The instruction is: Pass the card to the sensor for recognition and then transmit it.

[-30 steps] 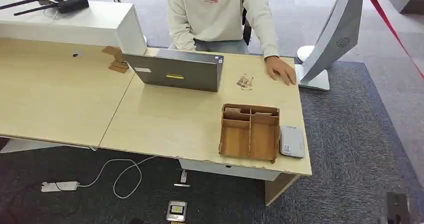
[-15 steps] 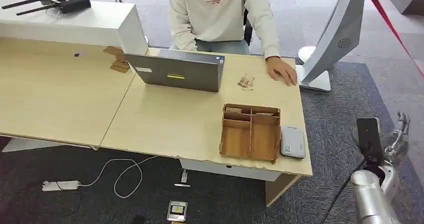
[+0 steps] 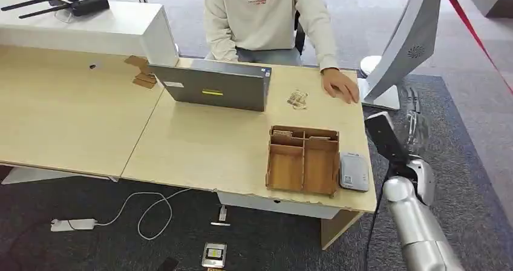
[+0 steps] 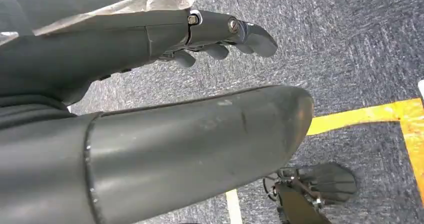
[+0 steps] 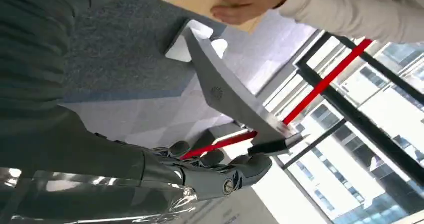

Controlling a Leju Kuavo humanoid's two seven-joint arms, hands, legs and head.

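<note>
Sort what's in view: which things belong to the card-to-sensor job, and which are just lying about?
Job in hand: white sensor at the desk corner; wooden tray beside it; right robot hand, raised and empty; person's hand on the desk.

Lying about: laptop; black device with antennas on the white counter; power strip on the floor.

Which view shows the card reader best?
Head view: the white card reader lies whole at the desk's near right corner, beside the wooden tray. The two wrist views give carpet, window and the person's hand instead.
</note>
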